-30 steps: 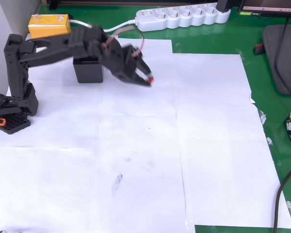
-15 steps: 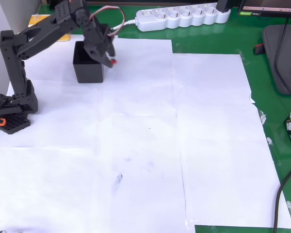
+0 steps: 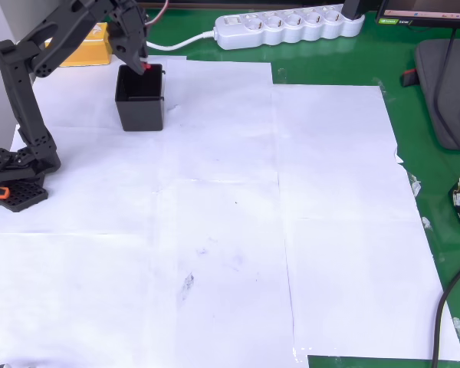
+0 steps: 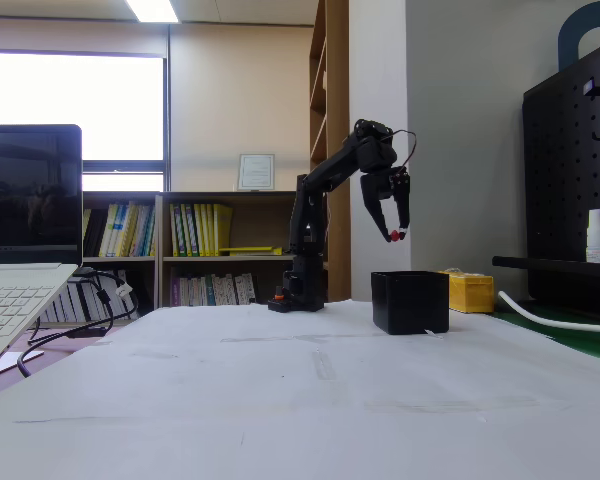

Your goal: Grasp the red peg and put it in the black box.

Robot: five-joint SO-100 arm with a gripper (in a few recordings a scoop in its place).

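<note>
Red peg (image 4: 393, 236) sits pinched between the tips of the gripper (image 4: 394, 235), a tiny red spot held up in the air. In the fixed view it hangs above the black box (image 4: 410, 301), clear of the rim with open space between them, and roughly over the box's left half as that view shows it. In the overhead view the peg (image 3: 147, 68) shows as a small red dot at the far edge of the box (image 3: 140, 98), right at the gripper's tip (image 3: 146, 67); from this angle it is hard to say whether it is over the opening or just over the back wall.

The fingers are drawn narrow, closed on the peg and pointing downward. The black arm (image 4: 325, 180) rises from its base (image 4: 296, 296) at the left of the table and bends over toward the box.

The box stands upright on white paper sheets (image 3: 215, 230) that cover a green mat (image 3: 437, 192). A yellow box (image 3: 88, 50) lies just behind the black one in the overhead view, partly hidden by the arm, and a white power strip (image 3: 291, 27) runs along the far edge. In the fixed view a laptop (image 4: 25, 240) stands at the left.
</note>
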